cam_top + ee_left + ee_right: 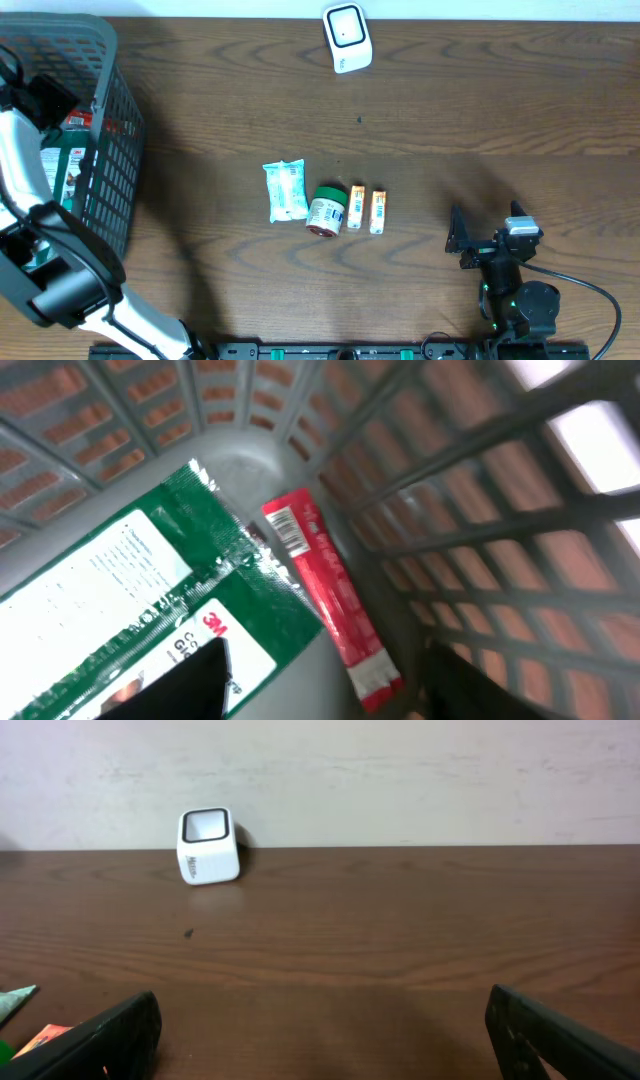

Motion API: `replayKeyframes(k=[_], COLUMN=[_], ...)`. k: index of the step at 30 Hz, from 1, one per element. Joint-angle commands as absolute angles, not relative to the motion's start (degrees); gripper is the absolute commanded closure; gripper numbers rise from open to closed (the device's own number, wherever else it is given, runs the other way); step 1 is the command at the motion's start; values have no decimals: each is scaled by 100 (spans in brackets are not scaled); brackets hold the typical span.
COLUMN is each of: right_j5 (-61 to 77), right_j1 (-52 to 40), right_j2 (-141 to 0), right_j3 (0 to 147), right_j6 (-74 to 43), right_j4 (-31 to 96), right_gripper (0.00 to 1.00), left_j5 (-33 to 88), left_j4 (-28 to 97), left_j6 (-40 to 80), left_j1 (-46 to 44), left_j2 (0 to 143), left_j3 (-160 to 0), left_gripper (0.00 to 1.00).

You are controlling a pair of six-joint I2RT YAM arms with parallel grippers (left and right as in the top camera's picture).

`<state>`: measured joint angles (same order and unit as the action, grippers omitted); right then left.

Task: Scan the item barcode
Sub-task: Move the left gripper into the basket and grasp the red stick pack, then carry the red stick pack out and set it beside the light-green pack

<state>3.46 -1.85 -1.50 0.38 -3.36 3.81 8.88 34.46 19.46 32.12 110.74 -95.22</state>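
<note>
— Dark wood table (420, 110), pale wall (400, 770) behind. Where's the scanner?
— The white scanner (347, 38) stands at the far edge, well apart from everything else.
— And the left claw (320, 660)?
— Down in the grey basket (110, 120), spread and pinching nothing. A red stick packet (325, 595) lies under the gap, beside a green 3M packet (150, 600).
— The right claw (320, 1040)?
— Spread wide, holding nothing, low over the table.
</note>
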Motion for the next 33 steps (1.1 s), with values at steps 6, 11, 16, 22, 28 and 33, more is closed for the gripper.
replayKeyframes(k=[6,11,16,22,28,33], right_j5=[395,395,395,395,395,395], right_j1=[-220,-220,-220,-220,-220,-220], right_j2=[-145,-145,-145,-145,-145,-145], right_j3=[32,32,32,32,32,32], right_j6=[-270,-270,-270,-270,-270,-270], right_j4=[399,399,399,399,399,399], right_gripper=[1,1,1,1,1,1], left_j5=[694,255,183,34,38,38], left_j4=[3227,3098,2836,2799,2683,2687], left_j6=[2596,3044,3076,3229,3227,3223], left_j1=[2779,2606,2541,2541,2541,2541], left_j2=[11769,12014,12156,12444,12870,13041], left_j3=[-9498,-9496,-9494,-9494,-9491,-9491], left_gripper=[48,53,53,56,56,92])
